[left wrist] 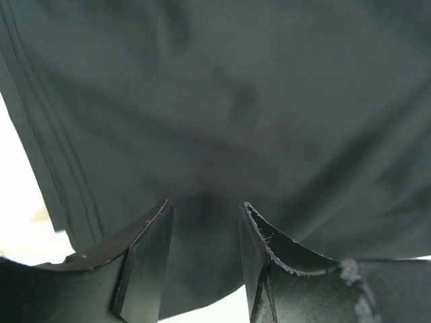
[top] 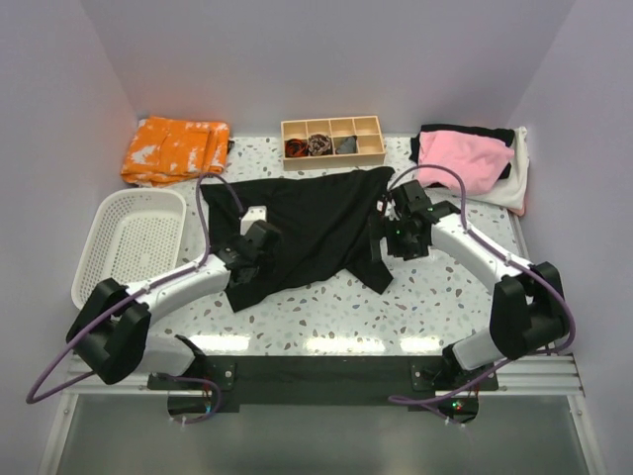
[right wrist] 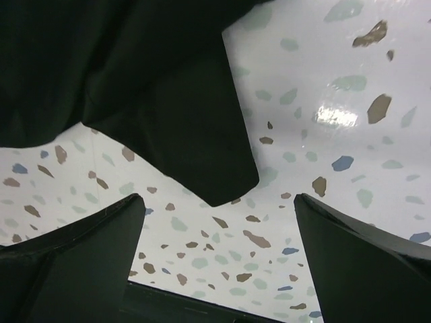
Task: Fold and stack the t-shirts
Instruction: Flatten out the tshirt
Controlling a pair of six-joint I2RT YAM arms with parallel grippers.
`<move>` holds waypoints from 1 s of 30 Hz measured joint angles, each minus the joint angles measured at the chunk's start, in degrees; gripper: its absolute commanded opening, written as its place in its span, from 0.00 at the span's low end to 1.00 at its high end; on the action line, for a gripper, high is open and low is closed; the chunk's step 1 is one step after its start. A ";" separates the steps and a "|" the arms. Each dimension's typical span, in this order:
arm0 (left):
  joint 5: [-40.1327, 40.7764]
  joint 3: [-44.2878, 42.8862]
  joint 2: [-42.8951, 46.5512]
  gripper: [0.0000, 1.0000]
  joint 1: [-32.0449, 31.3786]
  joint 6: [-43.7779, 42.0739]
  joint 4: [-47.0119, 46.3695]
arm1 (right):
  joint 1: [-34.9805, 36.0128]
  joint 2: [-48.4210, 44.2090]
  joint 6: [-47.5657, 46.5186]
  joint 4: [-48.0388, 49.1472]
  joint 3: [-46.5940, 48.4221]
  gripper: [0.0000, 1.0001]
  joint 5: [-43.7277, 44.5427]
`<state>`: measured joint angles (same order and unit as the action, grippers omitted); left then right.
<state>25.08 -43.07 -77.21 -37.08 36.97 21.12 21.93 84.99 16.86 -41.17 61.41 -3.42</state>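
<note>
**Black shirt lies rumpled mid-table, both arms over it**

Speckled terrazzo covers the table [top: 326,319], which is boxed in by pale walls. At its centre lies the black t-shirt [top: 307,233], spread out but uneven. Its upper edge runs just below the wooden tray [top: 331,142], and its lower edge is ragged, with a flap trailing toward the right arm. The cloth is plain and matte, with soft creases. In the left wrist view, parallel stitch lines run along its hem.

The left gripper [left wrist: 205,210] sits over the shirt's left part, its fingers partly apart, with dark cloth filling the gap below them. The right gripper [right wrist: 217,202] hangs over bare table at the shirt's right edge, spread wide and holding nothing. A pointed corner of black cloth lies just ahead of it.

At the far right corner sits a pile with a pink shirt [top: 463,158] on top of black and white ones.
</note>
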 measured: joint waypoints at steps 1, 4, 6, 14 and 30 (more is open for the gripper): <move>-0.24 1.07 -0.09 0.48 -0.31 1.27 0.90 | 0.20 0.00 0.00 0.11 -1.22 0.94 -0.39; -0.07 2.73 -0.42 0.47 -0.46 4.33 1.44 | 0.22 0.09 0.07 0.46 -4.39 0.91 -0.81; 0.59 2.75 -1.46 0.47 -0.46 5.68 1.53 | 0.17 0.46 0.20 0.87 -5.73 0.90 -1.14; 5.31 2.82 -6.49 0.48 -0.46 8.70 1.97 | 0.17 5.90 1.60 6.64 -7.78 0.60 -5.01; 9.22 1.60 -9.38 0.47 9.55 6.47 1.49 | 0.17 -10.12 6.01 -0.76 -10.19 0.00 -4.44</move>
<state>34.30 -41.47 -86.59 -27.53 43.44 22.61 22.11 74.87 22.87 -41.93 51.22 -7.86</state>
